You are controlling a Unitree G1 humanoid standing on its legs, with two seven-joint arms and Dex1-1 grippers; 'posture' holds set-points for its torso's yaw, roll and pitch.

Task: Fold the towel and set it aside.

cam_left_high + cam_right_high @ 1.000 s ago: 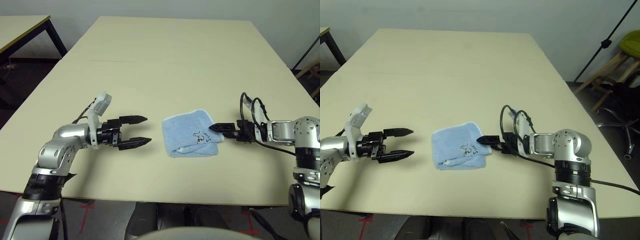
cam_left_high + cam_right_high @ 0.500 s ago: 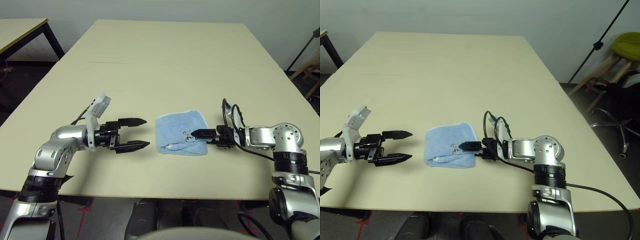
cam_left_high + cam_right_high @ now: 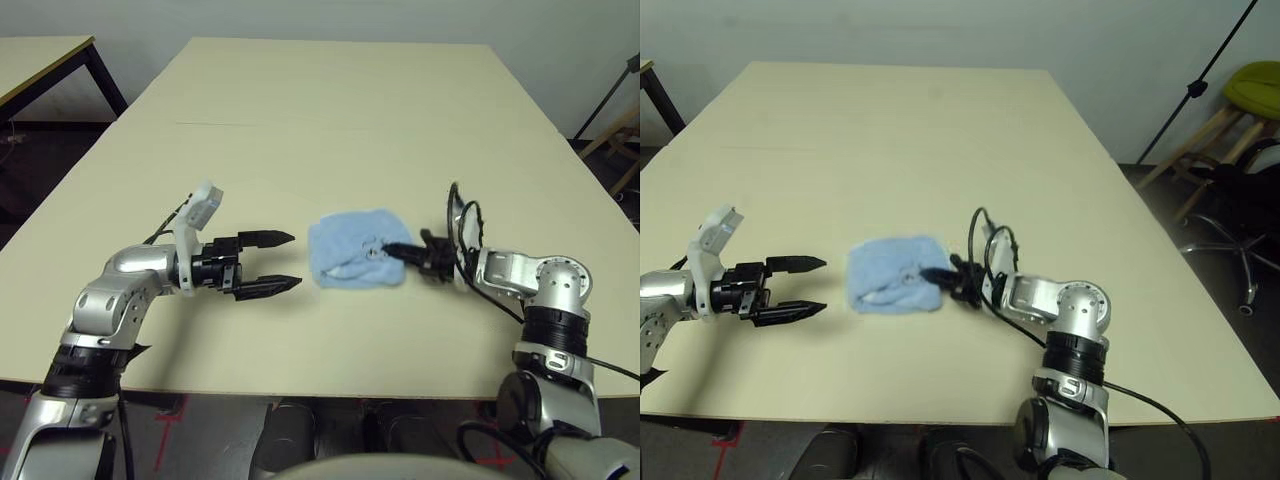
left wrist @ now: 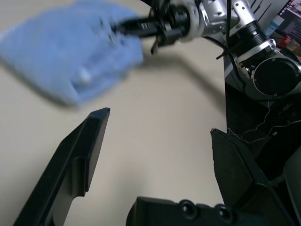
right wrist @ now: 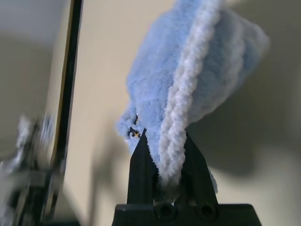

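Light blue terry towel [image 3: 352, 262] was held folded in a small bundle just above the pale surface [image 3: 330, 120], near-centre, between the two arms. White stitched edging faced the near side; faint dark embroidery was on its right part.

Right hand [image 3: 396, 251] was at the towel's right edge, fingers pressed together on the cloth. Right wrist view confirmed it: both black fingers [image 5: 141, 162] pinched a fold with the white edging [image 5: 184, 110] running between them, blue pile bunched beyond the tips.

Left hand [image 3: 278, 261] was left of the towel, just beside it but not touching. Fingers spread, one far, one near, pointing right toward the bundle, nothing between them. Left wrist view showed the same: two black fingers [image 4: 87, 146] wide apart over bare surface, with the towel [image 4: 66, 56] ahead and the right arm [image 4: 207, 19] reaching into it from the other side.

Second table [image 3: 40, 55] stood at far left. A green-seated stool [image 3: 1250, 95] and a black stand pole [image 3: 1210, 70] were on the floor off the right side.
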